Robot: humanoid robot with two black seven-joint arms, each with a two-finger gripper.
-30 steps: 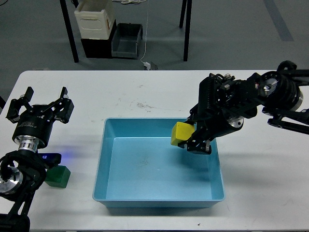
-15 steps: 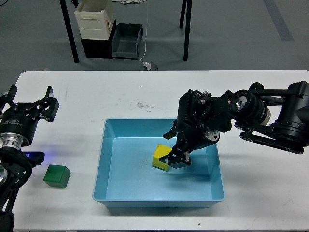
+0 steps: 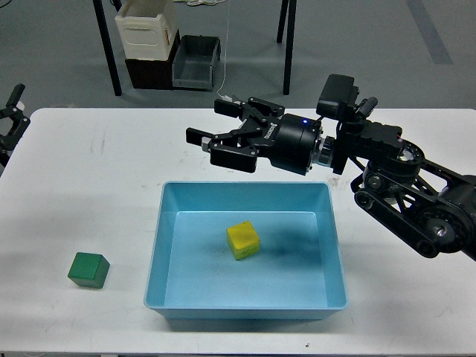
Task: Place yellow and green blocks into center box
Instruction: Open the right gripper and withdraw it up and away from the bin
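Note:
The yellow block (image 3: pixel 243 240) lies loose on the floor of the blue center box (image 3: pixel 158 245), a little left of its middle. The green block (image 3: pixel 88 268) sits on the white table left of the box, apart from it. My right gripper (image 3: pixel 210 125) is open and empty, held above the table just behind the box's back rim, pointing left. Only a small dark part of my left gripper (image 3: pixel 12 119) shows at the far left edge, well behind the green block; its fingers cannot be told apart.
The white table (image 3: pixel 111 163) carries only the box and the green block. My right arm (image 3: pixel 401 193) stretches over the table's right side. Beyond the back edge are table legs, a cream crate (image 3: pixel 145 30) and a grey bin (image 3: pixel 195 63) on the floor.
My right gripper let go of the yellow block inside the box, then rose and moved back and left, open. My left gripper pulled back toward the left edge.

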